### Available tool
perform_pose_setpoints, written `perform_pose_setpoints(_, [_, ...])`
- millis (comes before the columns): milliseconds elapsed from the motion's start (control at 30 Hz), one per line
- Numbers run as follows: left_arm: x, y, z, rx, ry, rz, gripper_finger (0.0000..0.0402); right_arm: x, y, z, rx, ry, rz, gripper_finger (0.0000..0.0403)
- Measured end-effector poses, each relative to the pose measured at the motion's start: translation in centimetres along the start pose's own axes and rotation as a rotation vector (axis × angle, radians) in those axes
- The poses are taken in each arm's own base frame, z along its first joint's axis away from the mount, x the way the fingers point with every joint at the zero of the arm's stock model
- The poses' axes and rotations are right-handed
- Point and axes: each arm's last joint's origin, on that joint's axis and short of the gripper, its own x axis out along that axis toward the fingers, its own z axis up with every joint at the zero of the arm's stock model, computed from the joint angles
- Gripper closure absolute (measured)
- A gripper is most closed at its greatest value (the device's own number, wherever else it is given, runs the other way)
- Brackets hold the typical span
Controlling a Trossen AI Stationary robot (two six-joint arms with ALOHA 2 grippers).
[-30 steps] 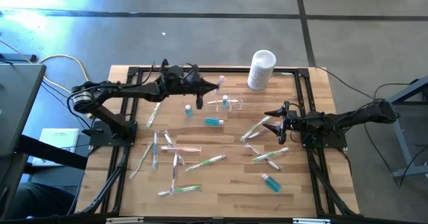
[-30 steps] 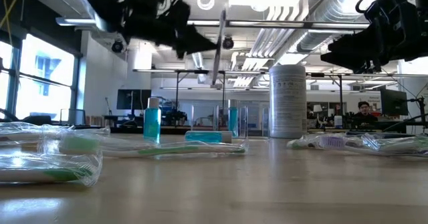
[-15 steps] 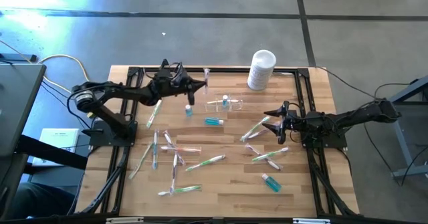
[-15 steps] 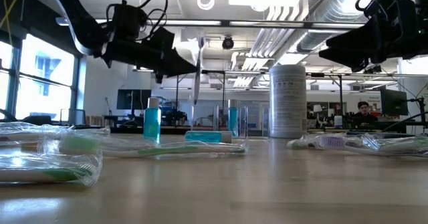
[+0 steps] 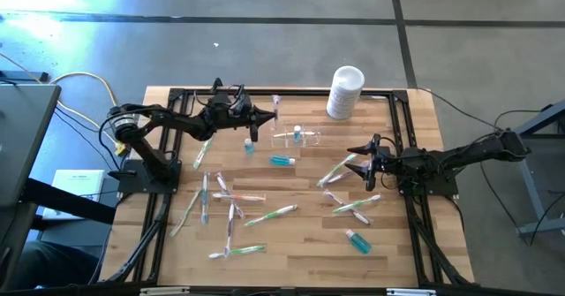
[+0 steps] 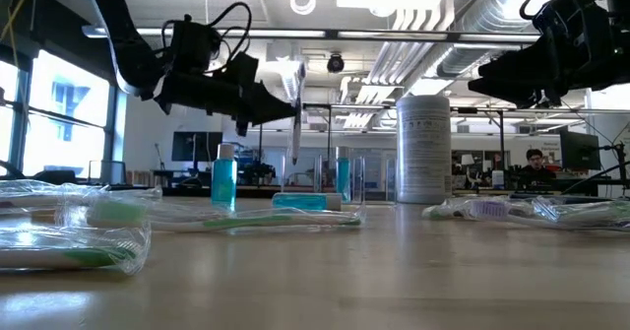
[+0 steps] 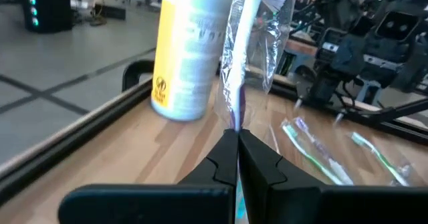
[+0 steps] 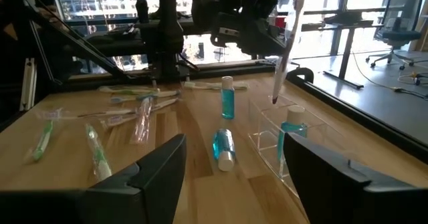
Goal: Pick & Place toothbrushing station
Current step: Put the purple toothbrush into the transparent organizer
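Toothbrushing station point(image 5: 297, 138) waits; left gripper point(image 5: 265, 116), closed on a wrapped toothbrush point(image 6: 295, 108), probably must lower it inside. Right gripper point(image 5: 358, 159) idles, fingers apart.

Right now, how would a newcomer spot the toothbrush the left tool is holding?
Start at the white container at the table's far edge, then look toward the left arm. Beside the clear toothbrushing station, the left tool pinches a wrapped toothbrush upright in the air; all other brushes lie flat.
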Motion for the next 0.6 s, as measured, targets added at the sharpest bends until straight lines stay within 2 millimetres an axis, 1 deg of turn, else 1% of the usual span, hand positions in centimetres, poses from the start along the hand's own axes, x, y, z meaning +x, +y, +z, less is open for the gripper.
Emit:
perform_pose_setpoints(167, [0.4, 0.3, -0.6, -0.002, -0.016, -0.003, 0.0401, 0.0, 0.0, 0.1, 0.002, -0.006, 0.0, 0.016])
perform_pose_setpoints(600, [0.8, 0.8, -2.4, -0.024, 0.054, 0.013, 0.0401, 0.0, 0.0, 0.1, 0.003, -0.007, 0.0, 0.016])
